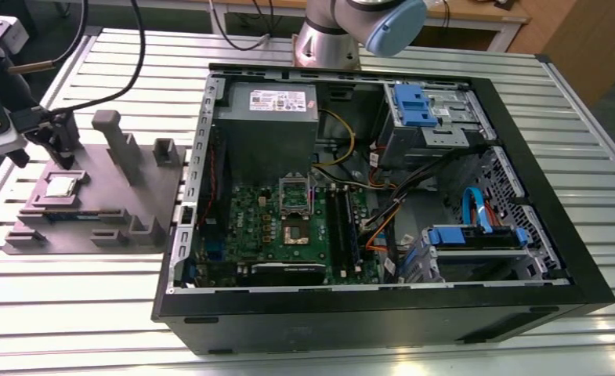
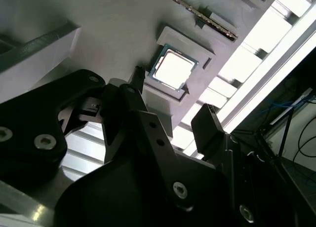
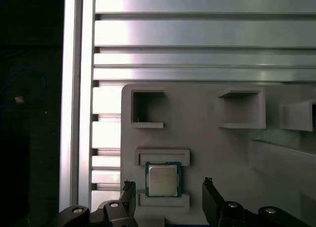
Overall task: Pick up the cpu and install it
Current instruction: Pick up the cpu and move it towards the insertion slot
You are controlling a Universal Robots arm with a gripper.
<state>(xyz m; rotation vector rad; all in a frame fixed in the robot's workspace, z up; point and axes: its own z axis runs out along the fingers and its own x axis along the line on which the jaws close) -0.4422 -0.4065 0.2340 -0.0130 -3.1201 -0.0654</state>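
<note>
- Gripper (image 1: 44,153) hangs over the grey holder (image 1: 103,204), and we see its jaws spread wide with nothing between them.
- Both wrist views show its two black fingers (image 3: 211,197) standing one on each side of the cpu (image 3: 163,180), clear of its edges. We see no contact with the chip.
- We find the cpu (image 1: 60,186) lying flat, silver top up, in a shallow square recess of the holder. On the exterior view's clock face it sits just toward five o'clock from the gripper.
- In the second wrist view the cpu (image 2: 173,68) shines bright in its recess, beyond the open gripper (image 2: 174,102).
- We place the holder on the slatted metal table (image 1: 77,313), just beside the open computer case (image 1: 391,298) on the case's nine o'clock side in the exterior view.
- Inside the case we see the green motherboard (image 1: 276,235) lying flat, with its metal socket frame (image 1: 294,205) near the board's middle. The cpu is well apart from that frame.
- At twelve o'clock from the socket frame sits the grey power supply (image 1: 270,117), and beyond it the arm's base (image 1: 328,39) stands on the table.
</note>
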